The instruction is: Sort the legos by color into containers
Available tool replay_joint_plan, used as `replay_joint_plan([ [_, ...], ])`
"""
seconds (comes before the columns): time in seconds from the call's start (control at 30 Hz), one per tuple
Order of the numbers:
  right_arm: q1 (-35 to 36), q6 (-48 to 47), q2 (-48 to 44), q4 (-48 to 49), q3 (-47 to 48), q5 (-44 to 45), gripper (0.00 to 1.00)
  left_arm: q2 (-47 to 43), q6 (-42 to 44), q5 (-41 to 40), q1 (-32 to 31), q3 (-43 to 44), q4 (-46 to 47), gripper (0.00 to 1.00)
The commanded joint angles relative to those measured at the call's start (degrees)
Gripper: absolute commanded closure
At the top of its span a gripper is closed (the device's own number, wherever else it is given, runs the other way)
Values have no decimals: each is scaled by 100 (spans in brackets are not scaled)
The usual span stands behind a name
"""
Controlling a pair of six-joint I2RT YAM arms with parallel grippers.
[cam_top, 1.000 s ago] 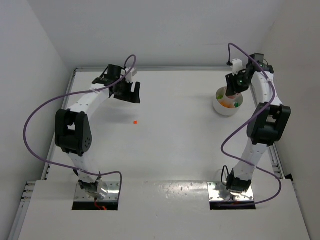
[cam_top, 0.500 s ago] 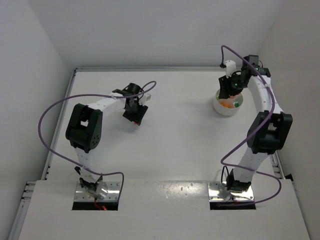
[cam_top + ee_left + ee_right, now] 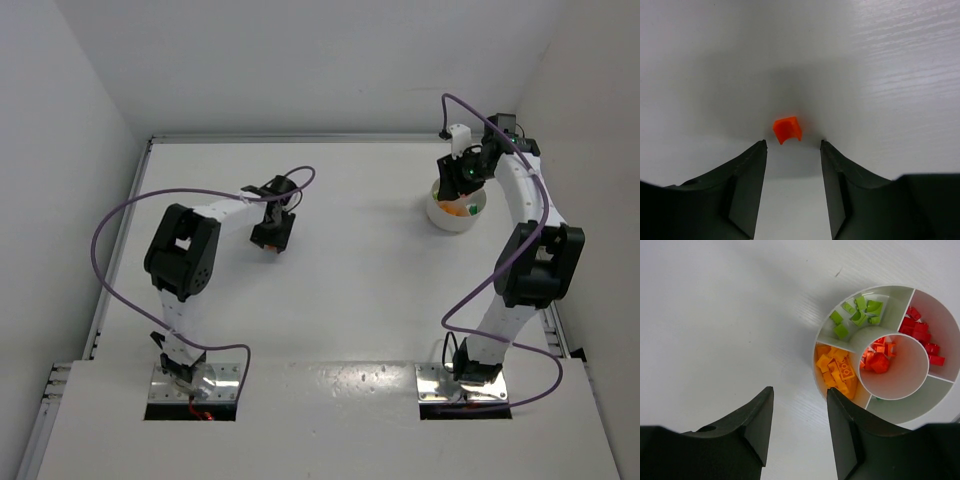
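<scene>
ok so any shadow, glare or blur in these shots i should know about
left wrist: soft grey shadow pools around the orange brick, table brighter and streaky to the right; right wrist: even light, dish and its sorted bricks sharp; top external: speckled glare on the near table strip

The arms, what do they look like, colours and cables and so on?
The left arm and right arm have white links and bulky black joints. A purple cable loops beside each. The left end effector and right end effector each have two black tapered fingers.
</scene>
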Motion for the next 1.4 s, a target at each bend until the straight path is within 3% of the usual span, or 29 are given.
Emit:
replay_joint_plan([
  [0.0, 17, 0, -205, 98, 6, -110, 53, 168, -341, -270, -135, 24, 77, 47],
  [0.33, 17, 0, -205, 98, 6, -57, 53, 695, -516, -111, 32, 209, -29, 54],
  [0.7, 69, 0, -100, -60, 59, -110, 53, 696, -464, 213, 366, 156, -29, 63],
  [0.8, 192, -263, -100, -209, 59, -285, 53, 644, -158, 345, 419, 94, 24, 72],
  [0.9, 534, -632, -590, -88, -476, -646, 53, 442, 221, 950, 419, 94, 111, 90],
  [1.0, 1183, -703, -1066, 150, -1274, -882, 53, 12, 362, 2107, 559, -107, 278, 100],
  [1.03, 1186, -703, -1119, 150, -1390, -988, 53, -77, 423, 2112, 646, -108, 331, 100],
  [1.2, 2019, -415, -1479, 878, -2190, -1507, 50, -447, 512, 5070, 1042, -117, 542, 100],
  [1.3, 2406, -19, -1682, 1792, -2612, -1639, 48, -298, 126, 6363, 1227, 313, 542, 100],
  [1.37, 2617, 244, -1734, 2398, -2675, -1639, 42, -192, -383, 7021, 1297, 393, 682, 100],
])
